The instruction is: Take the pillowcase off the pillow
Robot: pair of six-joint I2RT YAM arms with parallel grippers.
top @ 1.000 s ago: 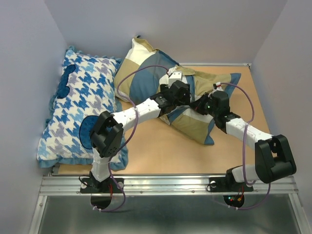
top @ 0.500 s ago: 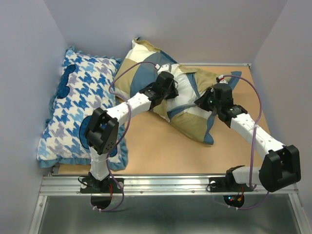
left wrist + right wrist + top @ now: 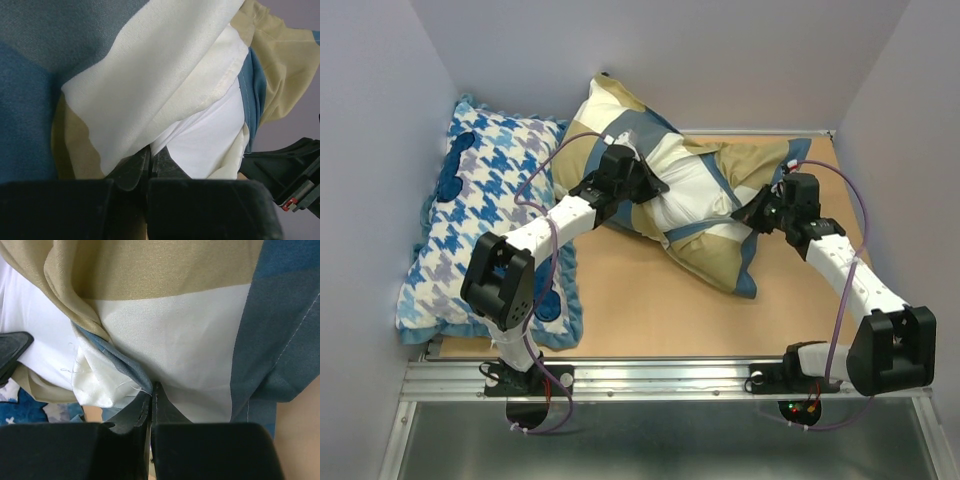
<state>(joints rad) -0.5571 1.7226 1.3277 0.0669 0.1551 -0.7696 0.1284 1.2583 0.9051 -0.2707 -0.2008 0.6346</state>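
Observation:
The pillowcase [image 3: 718,255], in tan, slate blue and cream blocks, lies across the back middle of the table. Its opening gapes, and the white pillow [image 3: 695,192] shows inside. My left gripper [image 3: 648,187] is shut on the cream edge of the pillowcase [image 3: 150,90] at the left side of the opening, with the pillow [image 3: 210,135] just right of its fingers. My right gripper [image 3: 753,212] is shut on the pillowcase [image 3: 170,335] at the right side, pinching fabric by the blue edging. Much of the pillow stays hidden inside the cover.
A blue-and-white houndstooth cushion [image 3: 490,220] lies along the left wall, under the left arm. Grey walls close in the left, back and right. Bare wooden table [image 3: 650,310] lies in front of the pillowcase. A metal rail [image 3: 660,378] runs along the near edge.
The left gripper shut on the pillowcase's edge and moved left. The right gripper moved right with its hold. The opening has spread and more white pillow shows.

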